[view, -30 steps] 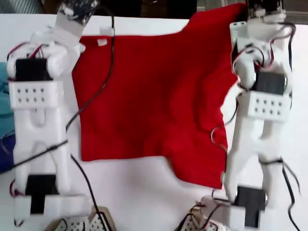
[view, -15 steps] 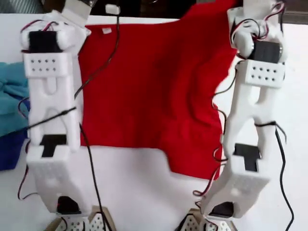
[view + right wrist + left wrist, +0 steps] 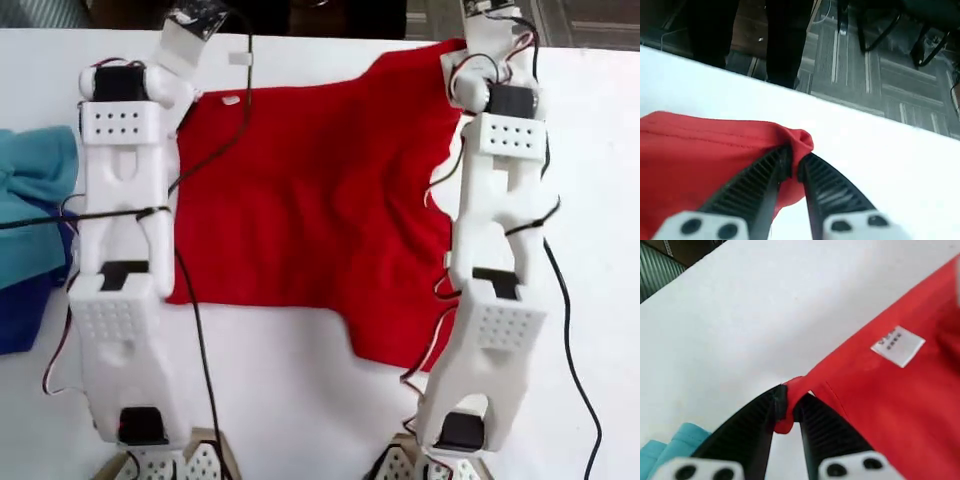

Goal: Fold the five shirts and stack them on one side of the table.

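Observation:
A red shirt (image 3: pixel 320 210) lies spread on the white table (image 3: pixel 300 400) between my two arms. My left gripper (image 3: pixel 788 407) is shut on a corner of the red shirt (image 3: pixel 880 405) near its white label (image 3: pixel 897 346), at the far left of the cloth. My right gripper (image 3: pixel 793 161) is shut on a bunched edge of the red shirt (image 3: pixel 700 160) at the far right, close to the table's back edge. Folded teal and blue shirts (image 3: pixel 30 230) lie at the left edge.
The left arm (image 3: pixel 120 250) and right arm (image 3: pixel 495 250) stretch along both sides of the shirt, with cables trailing over the cloth. Beyond the table's back edge is a carpeted floor with chair legs (image 3: pixel 880 30). Bare table shows in front of the shirt.
Both arms have moved inward, closer to each other. The shirt lies flatter and its front hem has moved back.

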Tool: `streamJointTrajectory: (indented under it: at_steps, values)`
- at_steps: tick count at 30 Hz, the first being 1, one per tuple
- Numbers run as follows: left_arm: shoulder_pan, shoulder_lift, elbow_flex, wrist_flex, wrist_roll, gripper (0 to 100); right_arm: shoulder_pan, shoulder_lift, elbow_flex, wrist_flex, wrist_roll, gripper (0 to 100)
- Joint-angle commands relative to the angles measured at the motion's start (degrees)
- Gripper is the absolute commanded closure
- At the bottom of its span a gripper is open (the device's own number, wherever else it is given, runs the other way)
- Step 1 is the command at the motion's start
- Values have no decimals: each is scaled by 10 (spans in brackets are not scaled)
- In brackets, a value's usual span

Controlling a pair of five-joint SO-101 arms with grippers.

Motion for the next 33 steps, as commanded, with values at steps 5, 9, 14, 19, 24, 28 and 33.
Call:
streamJointTrajectory:
  at_steps: [5, 9, 14, 19, 24, 28, 33]
  values:
    - [-2, 37, -24, -58, 4, 975, -22, 112, -111, -91, 5, 980]
    - [-1, 72, -24, -86, 5, 975, -43, 206, -149, -99, 5, 979]
    - [1, 116, -24, -96, 5, 975, -47, 295, -193, -74, 4, 979]
    - [2, 145, -24, -95, 5, 975, -48, 349, -229, -25, 4, 979]
    - [0, 146, -26, -87, 5, 975, -40, 354, -258, -11, 2, 979]
    - [1, 136, -76, -19, 5, 975, -29, 327, -340, 23, 1, 979]
    - [10, 133, -138, 93, 1, 975, -16, 299, -426, 137, 4, 979]
